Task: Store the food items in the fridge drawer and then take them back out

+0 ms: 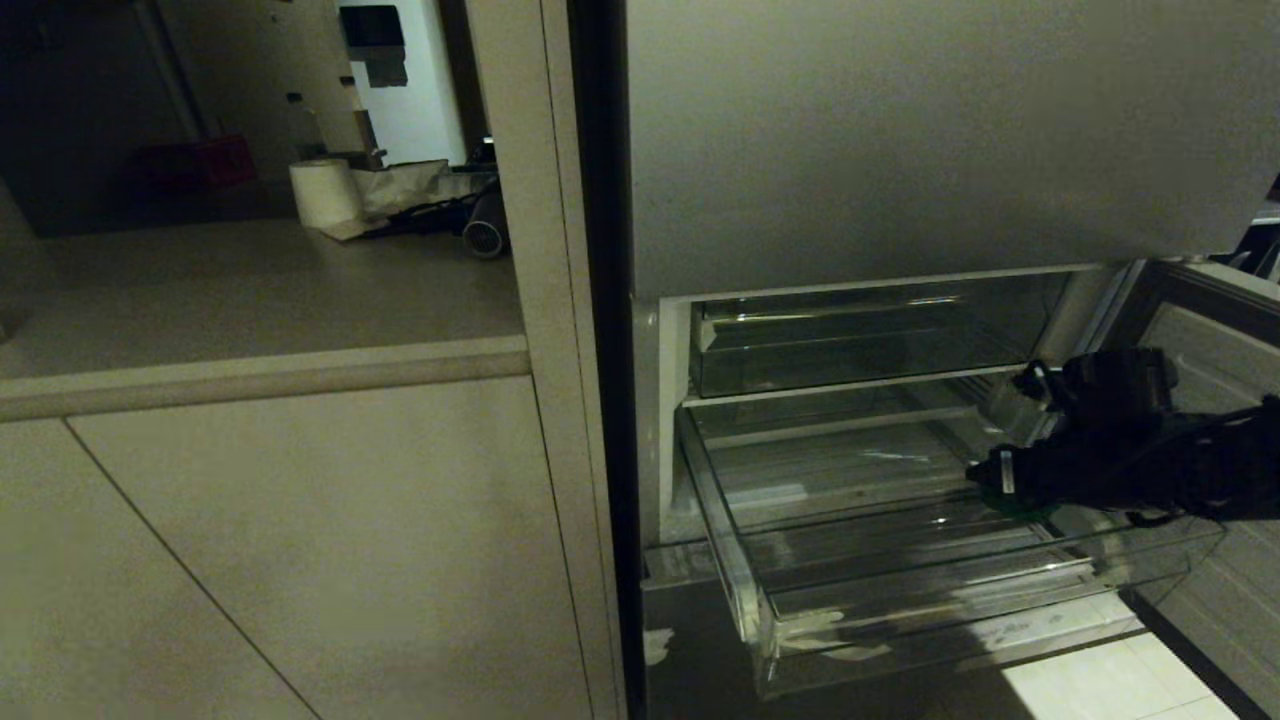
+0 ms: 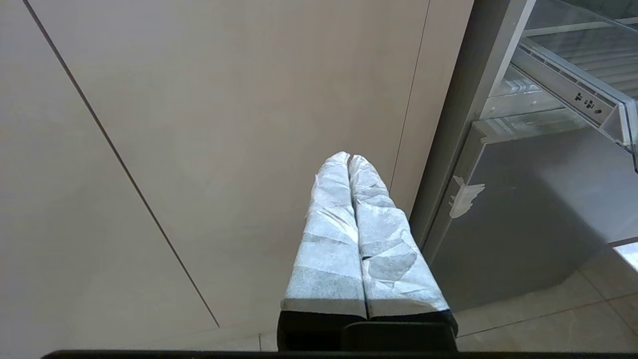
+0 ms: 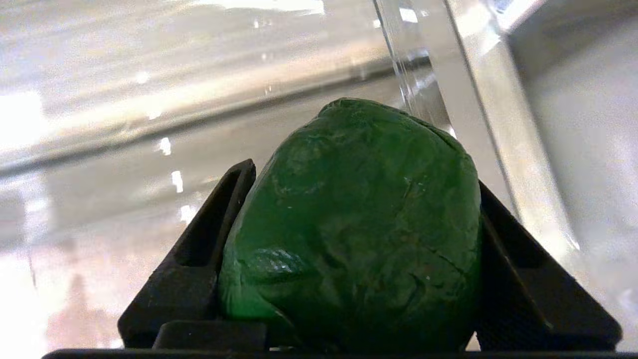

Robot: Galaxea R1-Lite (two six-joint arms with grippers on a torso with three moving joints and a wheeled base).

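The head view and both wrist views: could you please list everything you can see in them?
fridge drawer: one, clear plastic, pulled out at the fridge's foot.
upper bin: one, clear, pushed in above the drawer.
green food item: one, dark green, wrinkled, over the drawer's right side, held.
fridge door panel: one, grey, above the bins.
counter: one, beige, left of the fridge.
paper roll: one, white, at the counter's back.
right tool: black, shut on the green food item.
left tool: white-wrapped, shut, by the cabinet front.
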